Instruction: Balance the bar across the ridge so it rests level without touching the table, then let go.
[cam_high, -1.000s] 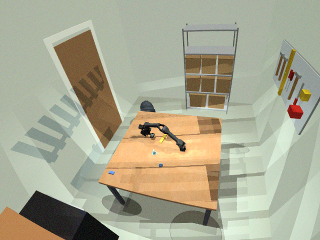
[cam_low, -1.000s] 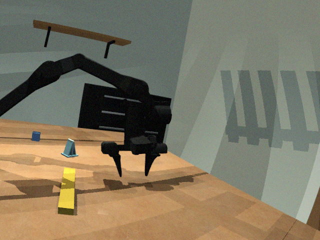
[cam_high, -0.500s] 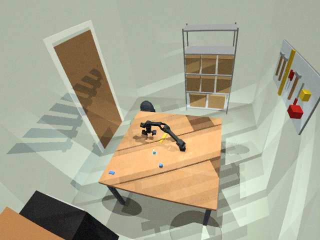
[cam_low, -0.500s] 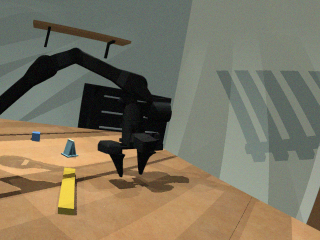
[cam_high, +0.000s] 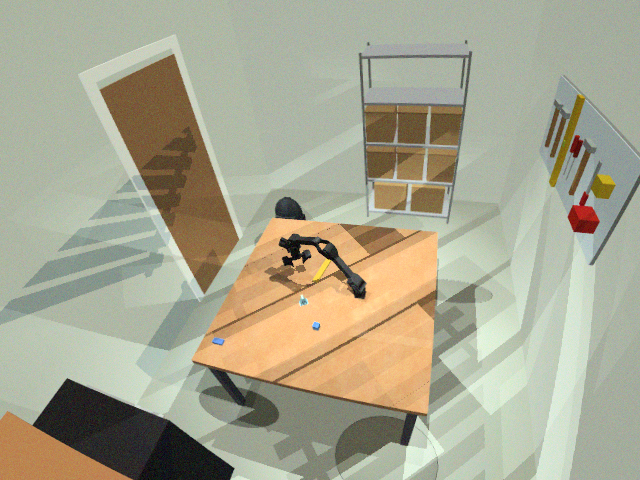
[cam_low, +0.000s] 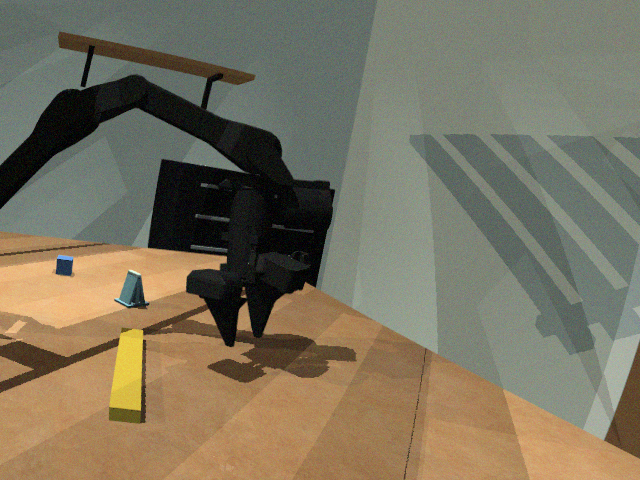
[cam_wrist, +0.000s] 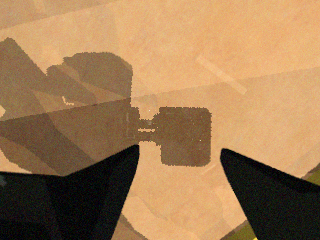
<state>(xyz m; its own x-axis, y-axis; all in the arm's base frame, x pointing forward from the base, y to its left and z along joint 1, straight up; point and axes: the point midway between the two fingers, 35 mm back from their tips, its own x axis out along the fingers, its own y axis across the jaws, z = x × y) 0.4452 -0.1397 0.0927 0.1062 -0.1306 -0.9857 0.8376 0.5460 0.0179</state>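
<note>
Exterior view shows the black claw (cam_low: 241, 335) pointing straight down, with its two pointed fingers (cam_low: 225, 322) partly open and a gap between them. Nothing is in that gap. The tips hang just above the wooden surface (cam_low: 361, 403) and do not seem to touch it; a dark shadow lies right under them.

Wrist view shows the same thing: two black fingers stand apart, with only bare wood and shadow between them. A bit of yellow shows at the bottom right corner.

One long yellow bar (cam_low: 127, 374) lies flat on the surface, near the claw but not touching it. The claw stands to the side of it.

One small light blue ridge shaped like a wedge (cam_low: 132, 290) stands upright on the surface, past the far end of the bar and apart from it. The bar is not on the ridge.

Top view shows two small blue blocks: one (cam_high: 315, 326) near the middle of the surface and one (cam_high: 218, 341) near the left edge. Both are well apart from the bar.
</note>
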